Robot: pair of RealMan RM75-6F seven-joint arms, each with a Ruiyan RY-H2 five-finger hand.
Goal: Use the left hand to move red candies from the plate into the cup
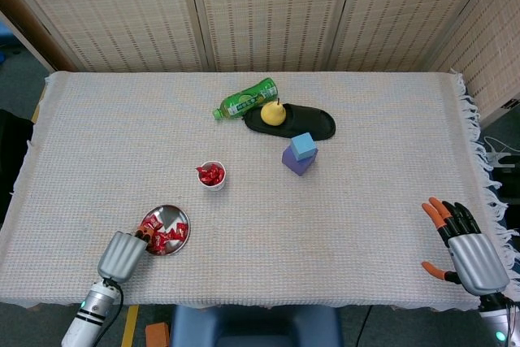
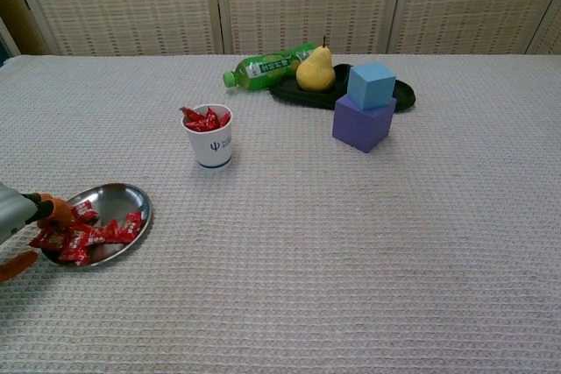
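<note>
A small metal plate with several red candies sits near the table's front left, also in the head view as the plate. Behind it stands a white paper cup with red candies heaped in it, seen from above as the cup. My left hand is at the plate's front-left rim. Its orange fingertips touch the nearest candies while the thumb lies apart on the cloth. No candy is clearly lifted. My right hand rests spread at the front right, holding nothing.
At the back centre a green bottle lies beside a black tray holding a yellow pear. A blue cube sits on a purple block to the right of the cup. A woven cloth covers the table.
</note>
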